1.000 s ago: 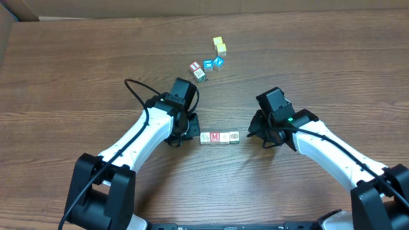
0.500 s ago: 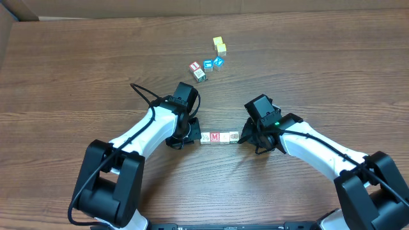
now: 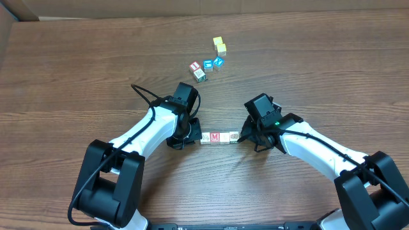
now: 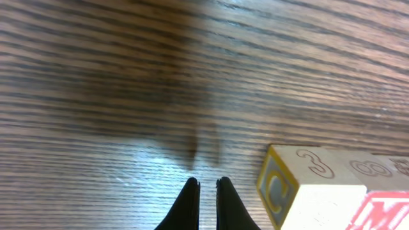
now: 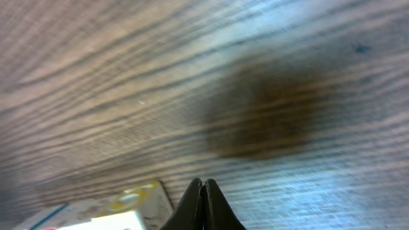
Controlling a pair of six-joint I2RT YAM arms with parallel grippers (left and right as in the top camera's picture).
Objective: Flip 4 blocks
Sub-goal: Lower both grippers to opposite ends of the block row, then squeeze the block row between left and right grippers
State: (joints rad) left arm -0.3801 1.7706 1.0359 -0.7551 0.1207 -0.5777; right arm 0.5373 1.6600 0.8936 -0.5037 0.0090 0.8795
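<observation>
A short row of several alphabet blocks (image 3: 220, 137) lies at the table's middle, one showing a red M (image 3: 215, 137). My left gripper (image 3: 193, 135) is shut and empty at the row's left end. In the left wrist view its fingertips (image 4: 206, 190) stand just left of the end block (image 4: 276, 188), whose side shows a yellow-bordered C. My right gripper (image 3: 244, 137) is shut and empty at the row's right end. The right wrist view shows its tips (image 5: 203, 188) beside a yellow-bordered block (image 5: 137, 199). Whether either gripper touches the row I cannot tell.
Farther back lie a red-print block (image 3: 195, 66), a green-print block (image 3: 200, 75) and two blue-print blocks (image 3: 213, 64). Two plain yellow cubes (image 3: 220, 45) sit behind them. A black cable (image 3: 142, 93) loops off the left arm.
The right gripper has slid left to the row's right end. The left arm has shifted slightly. The blocks have not visibly moved.
</observation>
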